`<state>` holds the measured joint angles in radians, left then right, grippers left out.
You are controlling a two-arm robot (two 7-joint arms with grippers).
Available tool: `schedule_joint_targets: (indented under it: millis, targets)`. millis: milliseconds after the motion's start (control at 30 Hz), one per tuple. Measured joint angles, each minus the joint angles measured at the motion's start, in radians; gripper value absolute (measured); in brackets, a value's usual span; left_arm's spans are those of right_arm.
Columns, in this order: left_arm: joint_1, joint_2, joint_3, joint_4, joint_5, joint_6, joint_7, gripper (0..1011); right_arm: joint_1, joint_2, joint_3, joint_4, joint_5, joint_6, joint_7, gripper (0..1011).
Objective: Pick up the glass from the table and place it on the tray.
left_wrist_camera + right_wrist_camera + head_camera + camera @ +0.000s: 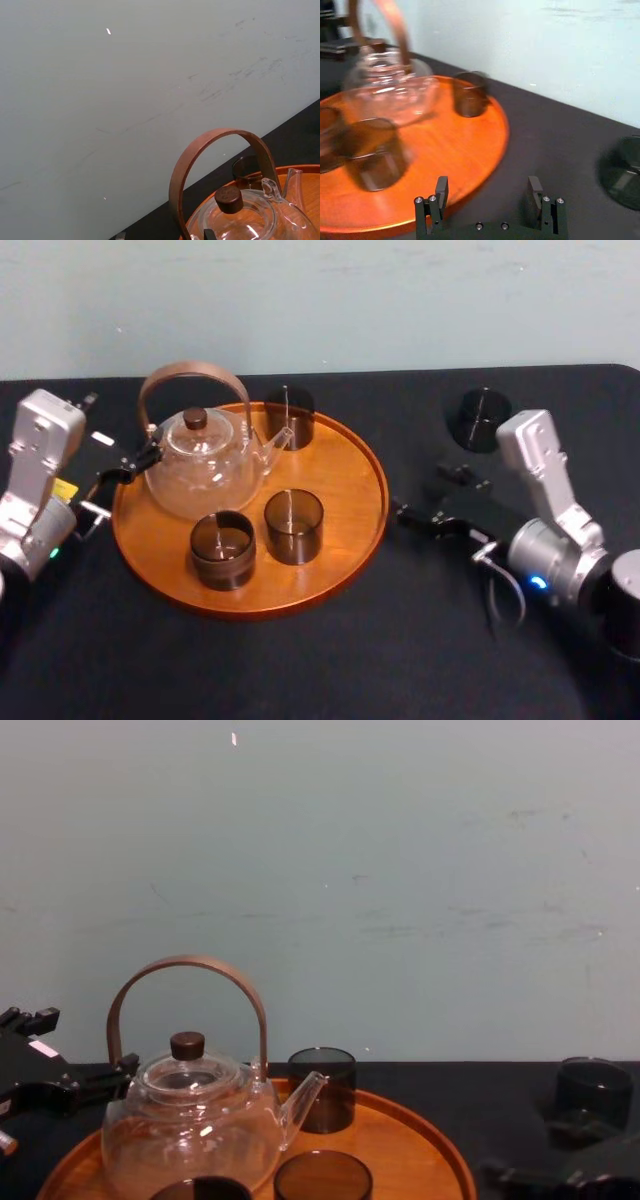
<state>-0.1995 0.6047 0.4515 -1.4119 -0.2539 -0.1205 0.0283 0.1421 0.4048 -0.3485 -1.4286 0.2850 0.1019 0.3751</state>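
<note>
Head view: a dark glass [484, 418] stands on the black table [420, 640], well right of the round wooden tray [345, 565] that holds a teapot [205, 468] and three similar glasses [293, 526], with the right gripper [489, 186] between tray and glass, jaws wide open and empty, and the left gripper [125, 472] at the tray's left rim.

Tray [372, 472]: on the table [300, 670], left of centre before me.
Teapot [205, 470]: on the tray's rear left part.
Rear glass [290, 417]: on the tray by its far rim, behind the teapot's spout.
Front-left glass [222, 549], front-right glass [293, 526]: side by side on the tray, before the teapot.
Lone glass [484, 419]: on the table, right of the tray, well apart.
My left gripper [140, 462]: at the tray's left rim, beside the teapot.
My right gripper [405, 512]: just right of the tray, nearer me than the lone glass.
</note>
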Motion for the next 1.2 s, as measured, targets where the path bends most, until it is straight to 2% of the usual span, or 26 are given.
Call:
schedule_joint_targets:
  millis: [200,433,800,1200]
  targets:
    - [0.0,0.0,0.0,0.0,0.0,0.0,0.0,1010,0.014,0.002,0.056,0.032,0.017,0.0,-0.024,1002]
    - [0.0,0.0,0.0,0.0,0.0,0.0,0.0,1009,0.026,0.0,0.089,0.059,0.026,0.005,-0.036,1002]
    - [0.0,0.0,0.0,0.0,0.0,0.0,0.0,1010,0.039,-0.006,0.115,0.091,0.028,0.016,-0.047,1002]
    - [0.0,0.0,0.0,0.0,0.0,0.0,0.0,1010,0.092,-0.014,0.152,0.178,0.027,0.021,-0.058,1002]
